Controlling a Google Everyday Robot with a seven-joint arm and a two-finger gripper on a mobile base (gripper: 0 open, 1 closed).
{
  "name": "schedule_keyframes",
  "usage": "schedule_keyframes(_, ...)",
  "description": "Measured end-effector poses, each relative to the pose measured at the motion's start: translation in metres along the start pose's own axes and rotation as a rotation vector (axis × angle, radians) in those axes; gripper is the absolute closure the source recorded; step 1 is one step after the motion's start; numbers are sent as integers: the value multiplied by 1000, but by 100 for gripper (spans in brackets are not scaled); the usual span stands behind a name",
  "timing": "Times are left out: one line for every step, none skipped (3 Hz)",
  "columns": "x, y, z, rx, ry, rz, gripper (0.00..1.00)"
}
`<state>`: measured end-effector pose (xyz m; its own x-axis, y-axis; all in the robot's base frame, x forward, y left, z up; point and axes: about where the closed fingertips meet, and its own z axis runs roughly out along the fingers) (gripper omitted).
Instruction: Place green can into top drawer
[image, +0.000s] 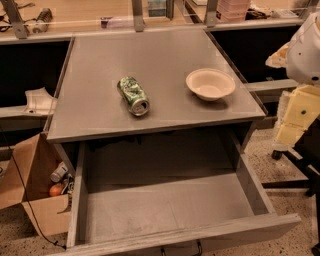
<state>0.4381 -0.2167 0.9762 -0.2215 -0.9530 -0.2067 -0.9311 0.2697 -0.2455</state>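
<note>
The green can lies on its side on the grey desk top, left of centre, with its silver end facing the front. The top drawer is pulled out wide below the desk's front edge, and its flat grey bottom is bare. My gripper hangs at the right edge of the view, beside the desk's right front corner. It is well away from the can, to the can's right, and holds nothing that I can see.
A cream bowl stands on the desk to the right of the can. A cardboard box with small items sits on the floor at the left. Shelving and clutter run along the back. A chair base is at the right.
</note>
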Motion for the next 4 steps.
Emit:
schedule_keyframes(0, 0, 0, 0, 0, 0, 0)
schedule_keyframes(-14, 3, 7, -10, -22, 30, 0)
schedule_keyframes(-54, -8, 32, -40, -15, 108, 0)
schedule_keyframes(-56, -9, 34, -38, -18, 116, 0)
